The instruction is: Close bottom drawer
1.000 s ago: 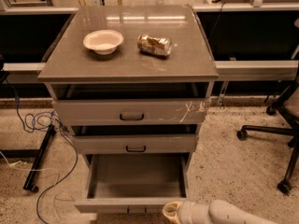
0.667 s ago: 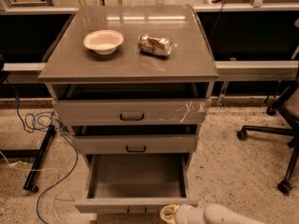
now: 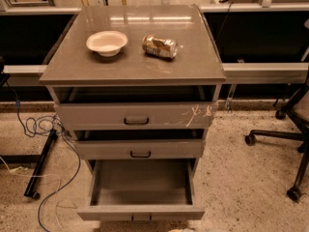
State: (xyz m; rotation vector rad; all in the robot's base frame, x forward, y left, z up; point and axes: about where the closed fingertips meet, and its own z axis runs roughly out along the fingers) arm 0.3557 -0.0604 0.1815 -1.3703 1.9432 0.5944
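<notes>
The bottom drawer (image 3: 140, 212) is the lowest of three grey drawers and stands pulled far out. Its grey box (image 3: 141, 182) is open to view and holds nothing. A small dark handle (image 3: 141, 218) sits on its shallow front. Of my gripper (image 3: 181, 229) only a pale sliver shows at the bottom edge of the camera view. It lies just below and to the right of the drawer front's middle. The rest of the arm is out of view.
The middle drawer (image 3: 140, 149) and the scratched top drawer (image 3: 135, 115) are slightly out. A white bowl (image 3: 106, 42) and a crushed can (image 3: 160, 46) lie on the cabinet top. Cables (image 3: 46, 129) and a black stand foot (image 3: 41, 166) lie left; an office chair base (image 3: 285, 139) stands right.
The pale arm and gripper, which reached in front of the bottom drawer from the lower right, have dropped almost wholly below the frame. The drawer has not moved.
</notes>
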